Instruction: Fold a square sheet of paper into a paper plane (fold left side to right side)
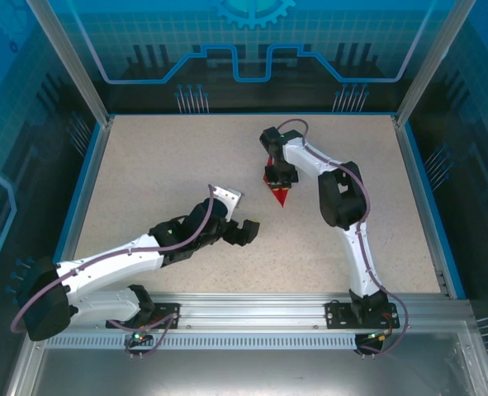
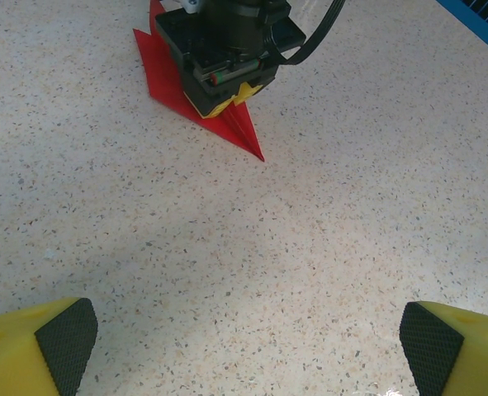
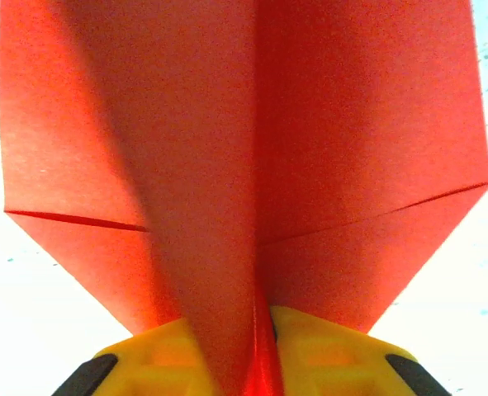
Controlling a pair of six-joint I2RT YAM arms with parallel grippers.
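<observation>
The right tool (image 1: pixel 278 176) is clamping the raised centre fold of the red paper plane (image 1: pixel 280 198), which is resting mid-surface (image 1: pixel 161 165) with its nose pointing toward the arm bases. The left tool (image 1: pixel 245 232) is facing it from nearby, fingers (image 2: pixel 58 342) spread wide apart, holding nothing.

Speckled beige table (image 1: pixel 161 165) is occupying the centre of the top view. Blue edging (image 1: pixel 80 191) is bordering its left, far and right sides. An aluminium rail (image 1: pixel 252 309) is running along the lower edge. A blue translucent back panel (image 1: pixel 252 49), bearing a gear graphic (image 1: pixel 254 8), is standing across the top.
</observation>
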